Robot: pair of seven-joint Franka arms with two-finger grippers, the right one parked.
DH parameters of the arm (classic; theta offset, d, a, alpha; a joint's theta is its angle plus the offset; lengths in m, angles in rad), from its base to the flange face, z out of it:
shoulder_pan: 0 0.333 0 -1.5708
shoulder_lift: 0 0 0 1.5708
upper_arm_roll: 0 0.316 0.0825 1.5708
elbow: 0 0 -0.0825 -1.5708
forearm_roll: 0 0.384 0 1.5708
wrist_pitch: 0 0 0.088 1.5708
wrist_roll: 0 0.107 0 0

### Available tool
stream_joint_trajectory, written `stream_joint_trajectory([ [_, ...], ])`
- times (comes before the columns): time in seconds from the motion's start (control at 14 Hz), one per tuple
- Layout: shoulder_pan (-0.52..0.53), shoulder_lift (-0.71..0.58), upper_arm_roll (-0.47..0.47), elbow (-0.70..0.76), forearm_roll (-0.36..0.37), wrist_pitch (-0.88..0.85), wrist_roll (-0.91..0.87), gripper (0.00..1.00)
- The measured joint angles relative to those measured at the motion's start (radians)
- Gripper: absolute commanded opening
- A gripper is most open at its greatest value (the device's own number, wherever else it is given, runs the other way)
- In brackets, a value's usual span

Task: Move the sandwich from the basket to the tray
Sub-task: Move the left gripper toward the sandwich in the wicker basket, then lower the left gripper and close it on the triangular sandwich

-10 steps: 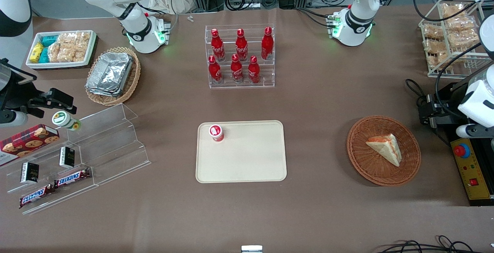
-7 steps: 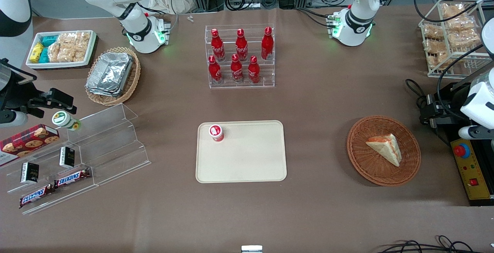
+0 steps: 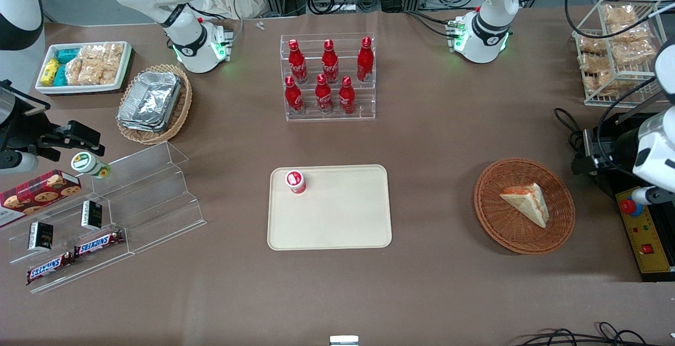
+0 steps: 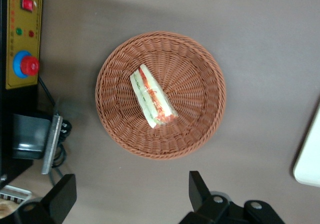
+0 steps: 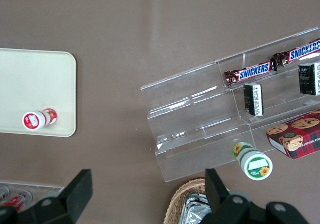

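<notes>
One sandwich (image 4: 152, 97) is seen lying in one basket (image 4: 120, 134), one tray (image 3: 337, 230) well apart, with the gripper (image 4: 132, 199) spread wide above.

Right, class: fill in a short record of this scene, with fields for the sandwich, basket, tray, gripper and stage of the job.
sandwich: lying in the basket, untouched
basket: on the table, toward the working arm's end
tray: mid-table, holding only a small red cup near one corner
gripper: above the table beside the basket, jaws open, holding nothing
stage: sandwich not yet picked up
</notes>
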Motion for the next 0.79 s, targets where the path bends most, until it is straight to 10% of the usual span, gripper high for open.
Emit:
stream_joint_trajectory([
  [0.79, 0.029, 0.132, 0.002, -0.384, 0.001, 0.564, -0.373, 1.00],
])
